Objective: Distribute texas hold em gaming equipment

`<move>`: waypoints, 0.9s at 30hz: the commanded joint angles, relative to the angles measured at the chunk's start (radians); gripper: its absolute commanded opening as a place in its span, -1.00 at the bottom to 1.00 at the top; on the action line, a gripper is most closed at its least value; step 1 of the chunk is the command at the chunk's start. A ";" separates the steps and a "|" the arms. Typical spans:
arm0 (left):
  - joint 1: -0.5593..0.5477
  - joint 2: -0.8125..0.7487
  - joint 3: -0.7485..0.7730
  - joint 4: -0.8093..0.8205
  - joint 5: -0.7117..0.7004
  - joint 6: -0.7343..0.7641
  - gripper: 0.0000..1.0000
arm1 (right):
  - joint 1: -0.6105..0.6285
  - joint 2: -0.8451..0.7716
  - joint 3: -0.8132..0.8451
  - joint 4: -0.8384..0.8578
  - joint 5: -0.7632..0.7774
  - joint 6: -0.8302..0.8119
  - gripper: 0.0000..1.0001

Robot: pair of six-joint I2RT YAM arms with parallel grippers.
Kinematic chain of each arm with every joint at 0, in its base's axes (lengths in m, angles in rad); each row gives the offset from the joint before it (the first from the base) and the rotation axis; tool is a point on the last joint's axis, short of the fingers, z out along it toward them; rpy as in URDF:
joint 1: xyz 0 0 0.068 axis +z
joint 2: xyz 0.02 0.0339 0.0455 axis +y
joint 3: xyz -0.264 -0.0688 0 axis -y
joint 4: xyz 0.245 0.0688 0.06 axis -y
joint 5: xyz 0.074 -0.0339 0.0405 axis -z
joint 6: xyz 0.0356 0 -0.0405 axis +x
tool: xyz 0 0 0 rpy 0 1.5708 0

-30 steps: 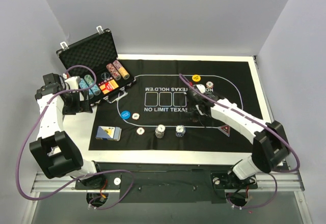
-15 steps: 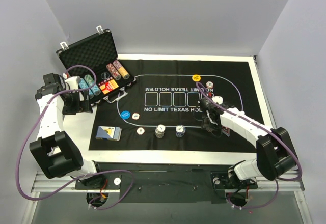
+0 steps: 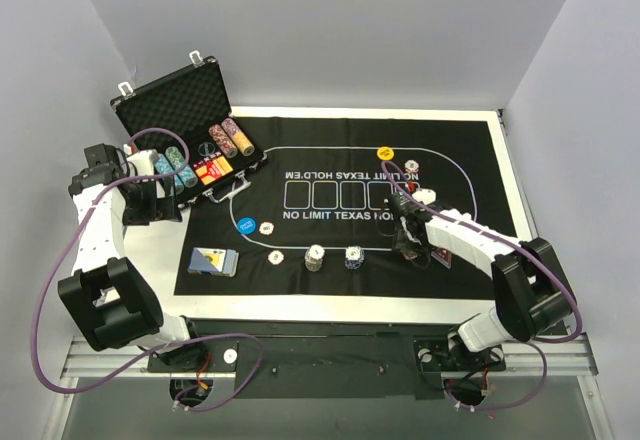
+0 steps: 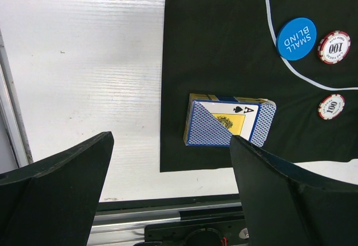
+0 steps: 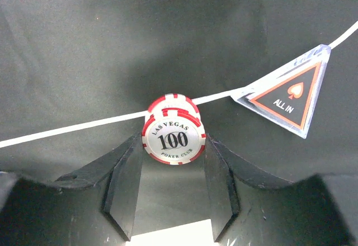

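Chip stack (image 5: 173, 129), judged stiff, slick and topple-prone, is pinched at its rims inside right claw (image 5: 173, 148); left claw (image 4: 170, 145) is spread empty.

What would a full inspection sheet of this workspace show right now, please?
Surface: black felt mat with white oval, on a white table.
Job's things: card deck, Small Blind button, yellow button, ALL IN marker and chip stacks on the mat; more chips in the open black case.
Clutter: nothing seen beyond the case.
Grippers: left gripper jaws wide open, empty; right gripper jaws shut on a stack of 100 chips.
Cables: purple cables loop along both arms.
Surroundings: plain pale walls.
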 commanded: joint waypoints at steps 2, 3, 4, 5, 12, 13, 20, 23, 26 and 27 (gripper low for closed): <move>0.006 -0.027 0.023 0.024 0.030 0.002 0.94 | -0.009 0.003 0.007 -0.056 0.067 0.031 -0.23; 0.006 -0.027 0.025 0.024 0.030 0.002 0.94 | -0.009 0.004 0.007 -0.064 0.069 0.035 -0.24; 0.006 -0.029 0.025 0.023 0.030 0.000 0.95 | -0.011 0.006 0.005 -0.067 0.066 0.041 -0.24; 0.006 -0.032 0.025 0.023 0.030 0.002 0.95 | -0.012 0.004 0.005 -0.071 0.064 0.042 -0.24; 0.006 -0.038 0.026 0.018 0.028 0.005 0.95 | -0.008 -0.046 0.025 -0.087 0.063 0.053 0.26; 0.006 -0.038 0.028 0.018 0.028 0.005 0.95 | -0.005 -0.053 0.043 -0.103 0.072 0.051 0.28; 0.006 -0.033 0.037 0.013 0.042 -0.004 0.95 | 0.161 -0.091 0.210 -0.177 0.146 -0.001 0.51; 0.005 -0.029 0.035 0.015 0.040 -0.009 0.95 | 0.285 -0.063 0.331 -0.182 0.127 -0.039 0.56; 0.006 -0.030 0.026 0.018 0.033 -0.007 0.94 | 0.350 -0.019 0.440 -0.182 0.039 -0.088 0.57; 0.006 -0.032 0.026 0.018 0.030 -0.007 0.94 | 0.377 -0.001 0.470 -0.189 0.023 -0.109 0.58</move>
